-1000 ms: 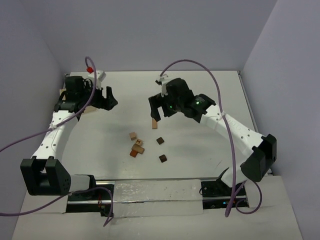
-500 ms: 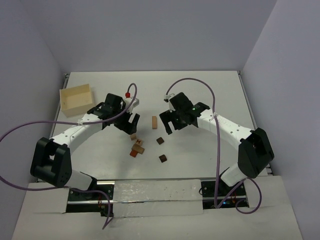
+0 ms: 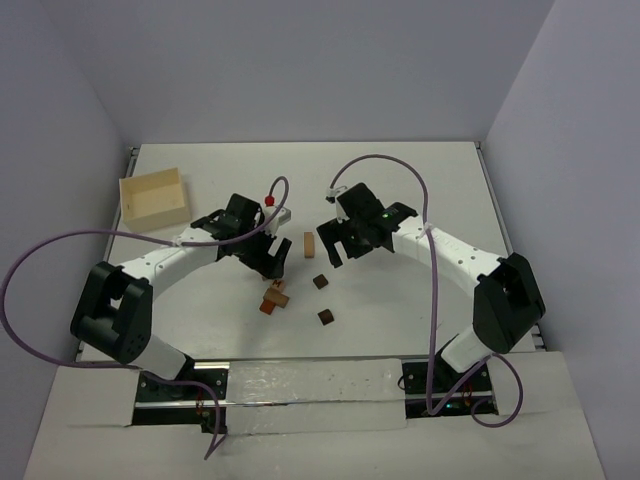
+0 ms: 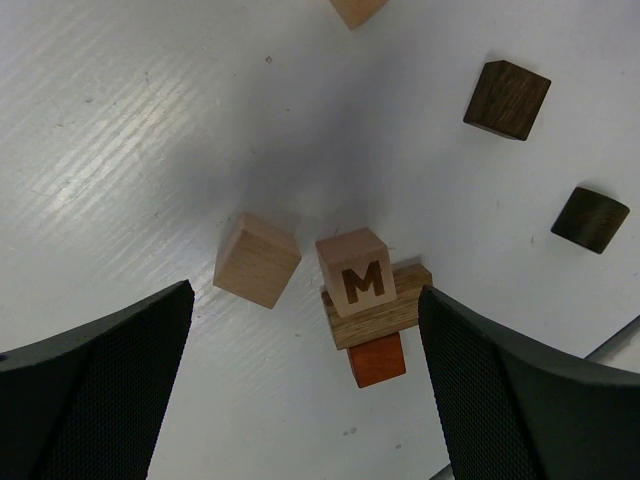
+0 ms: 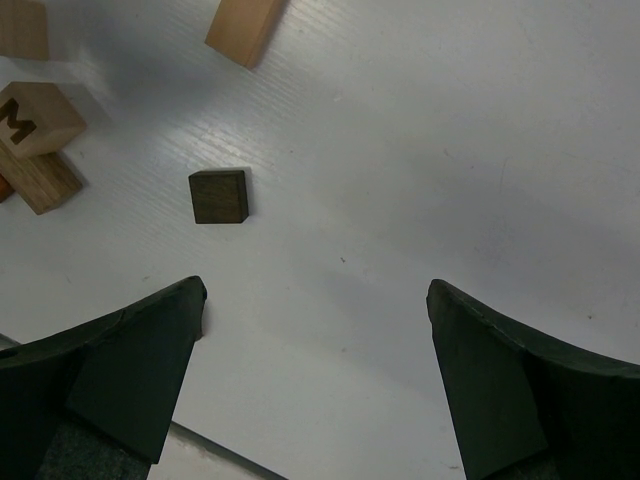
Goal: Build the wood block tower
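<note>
Left pincer (image 4: 305, 295) spread, wood blocks (image 4: 357, 272) directly below

Matt, visibly grained wood blocks (image 4: 357, 272) on a smooth, faintly glossy, finely streaked white table (image 4: 120, 130)

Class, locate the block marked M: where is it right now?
In the left wrist view, the M block sits mid-frame right beside a brown plank, with a plain tan cube just to its left, not touching.
</note>
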`<state>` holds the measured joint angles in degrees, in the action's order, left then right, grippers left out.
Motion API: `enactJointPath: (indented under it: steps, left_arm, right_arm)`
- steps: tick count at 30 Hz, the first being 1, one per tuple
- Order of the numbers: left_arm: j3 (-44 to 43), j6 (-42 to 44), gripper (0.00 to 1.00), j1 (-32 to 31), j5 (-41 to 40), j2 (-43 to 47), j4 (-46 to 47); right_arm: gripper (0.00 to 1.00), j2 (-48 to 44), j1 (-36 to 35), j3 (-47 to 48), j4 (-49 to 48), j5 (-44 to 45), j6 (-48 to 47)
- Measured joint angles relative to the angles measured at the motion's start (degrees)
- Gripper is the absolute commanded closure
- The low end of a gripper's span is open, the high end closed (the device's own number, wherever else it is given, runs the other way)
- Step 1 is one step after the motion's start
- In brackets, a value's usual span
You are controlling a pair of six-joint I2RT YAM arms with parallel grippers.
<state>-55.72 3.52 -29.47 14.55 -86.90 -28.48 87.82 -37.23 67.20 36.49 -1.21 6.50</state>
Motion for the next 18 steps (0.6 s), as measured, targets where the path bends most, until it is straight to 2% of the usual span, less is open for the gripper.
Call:
enactJointPath:
  steps: [18]
  left_arm:
    - [0.0, -0.9, 0.01, 0.0, 1.1, -5.0, 2.0]
  right_arm:
    - [0.00, 0.7, 0.0, 0.3, 0.1, -0.6, 0.0]
